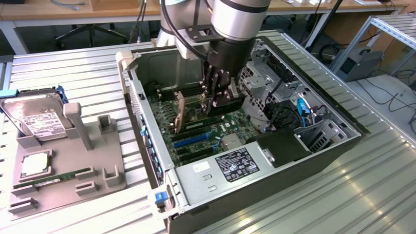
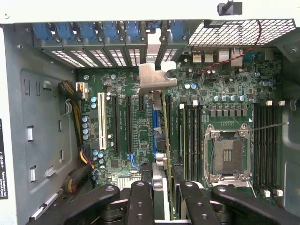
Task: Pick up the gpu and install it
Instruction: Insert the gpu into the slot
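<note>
Arm [image 1: 227,19] vertical, reaching straight down into open case [image 1: 156,175] from above. Gripper [image 1: 217,100] partly closed, fingers [image 2: 140,197] pinching the gpu [image 1: 184,111] edge-on, upright over the motherboard [image 1: 195,141] slots, bracket [image 2: 154,77] toward the case's rear wall.

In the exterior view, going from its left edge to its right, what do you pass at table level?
Hard drive standing in the grey holder → RAM stick lying in that holder → open computer case → gpu held upright by the gripper over the motherboard → drive cage → blue cable.
</note>
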